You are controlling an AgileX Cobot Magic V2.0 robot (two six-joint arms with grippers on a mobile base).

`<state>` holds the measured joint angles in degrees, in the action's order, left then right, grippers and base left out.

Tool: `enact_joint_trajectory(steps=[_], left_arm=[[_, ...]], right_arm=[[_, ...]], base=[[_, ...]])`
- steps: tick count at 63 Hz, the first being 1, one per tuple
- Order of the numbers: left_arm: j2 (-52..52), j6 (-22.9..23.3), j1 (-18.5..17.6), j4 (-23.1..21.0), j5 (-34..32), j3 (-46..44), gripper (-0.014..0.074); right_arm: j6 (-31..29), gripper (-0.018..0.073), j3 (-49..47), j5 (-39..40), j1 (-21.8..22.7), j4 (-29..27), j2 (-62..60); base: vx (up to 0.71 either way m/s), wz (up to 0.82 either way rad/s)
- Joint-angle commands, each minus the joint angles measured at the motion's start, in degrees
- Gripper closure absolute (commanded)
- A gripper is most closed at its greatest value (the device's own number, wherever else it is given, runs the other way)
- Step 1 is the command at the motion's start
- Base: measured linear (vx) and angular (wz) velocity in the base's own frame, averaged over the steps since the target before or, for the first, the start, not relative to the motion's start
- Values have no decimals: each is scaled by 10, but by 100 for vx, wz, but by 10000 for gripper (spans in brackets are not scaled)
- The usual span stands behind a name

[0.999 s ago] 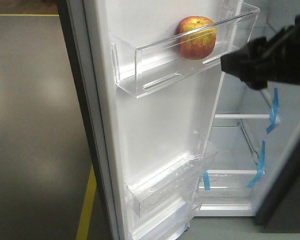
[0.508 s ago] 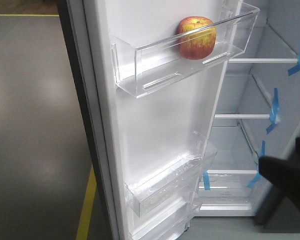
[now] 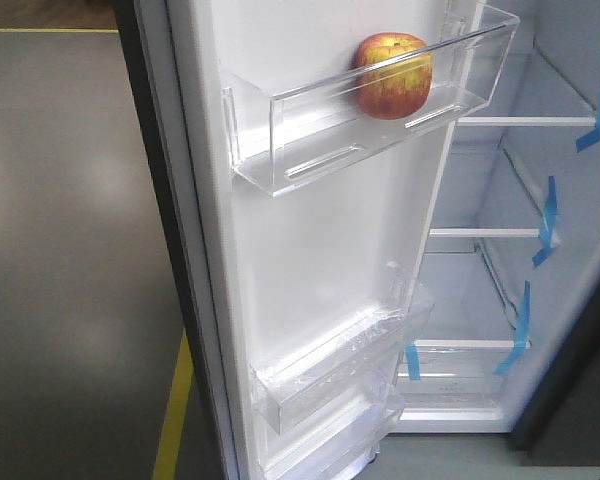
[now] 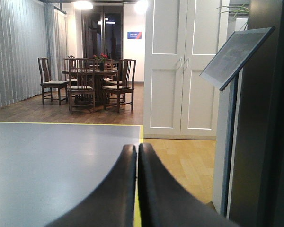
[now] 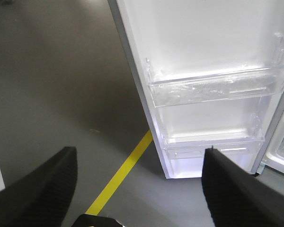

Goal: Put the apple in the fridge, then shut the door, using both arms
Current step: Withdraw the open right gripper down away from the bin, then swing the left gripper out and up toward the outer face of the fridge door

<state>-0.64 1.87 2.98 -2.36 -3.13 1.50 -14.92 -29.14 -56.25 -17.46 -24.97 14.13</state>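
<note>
So the apple (image 3: 392, 76), red with yellow streaks, is sitting stem-dimple-up in the top clear bin (image 3: 310, 150) on the door (image 3: 320, 260), toward the bin's right end. Door's swung wide open, white inner side showing. The fridge (image 3: 460, 290) stands open: white interior, glass shelves (image 3: 485, 233), blue tape strips (image 3: 547, 212) along the right side.
</note>
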Motion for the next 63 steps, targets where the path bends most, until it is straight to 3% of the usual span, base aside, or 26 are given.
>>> enact_joint_trajectory(steps=[1,35,63], left_arm=[[-9,6,-1,-4,-43,16,603],[-9,6,-1,-4,-45,16,603],[-9,6,-1,-8,-122,10,603]], right_arm=[[-2,34,-1,23,1,-21,-12],[-2,34,-1,14,1,-29,-26],[-2,34,-1,14,1,-29,-26]], base=[[0,0],[0,0],[0,0]])
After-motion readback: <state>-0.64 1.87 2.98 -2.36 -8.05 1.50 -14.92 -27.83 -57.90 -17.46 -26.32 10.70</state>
